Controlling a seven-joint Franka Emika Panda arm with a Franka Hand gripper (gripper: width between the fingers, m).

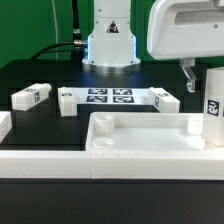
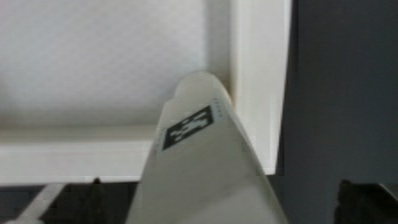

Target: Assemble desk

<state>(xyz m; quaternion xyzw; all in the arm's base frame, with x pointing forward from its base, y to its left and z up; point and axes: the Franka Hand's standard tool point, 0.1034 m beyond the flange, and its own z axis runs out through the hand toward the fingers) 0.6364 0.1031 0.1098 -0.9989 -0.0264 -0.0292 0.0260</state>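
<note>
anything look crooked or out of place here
Nothing stands out: one leg stands upright at the desk top's corner, the others lie flat beside the marker board, nothing broken.

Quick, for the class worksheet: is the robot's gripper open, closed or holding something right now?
Gripper: open, its fingers standing apart on either side of the upright desk leg, not gripping it.

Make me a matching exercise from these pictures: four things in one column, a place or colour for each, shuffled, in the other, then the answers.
Things:
1. table
2. marker board
3. top
4. standing leg

Place or colour:
A. at the exterior view's right edge, upright
B. black
C. foreground, white with a raised rim
D. middle, lying flat, several tags

Pairs: 1-B, 2-D, 3-C, 4-A
</note>
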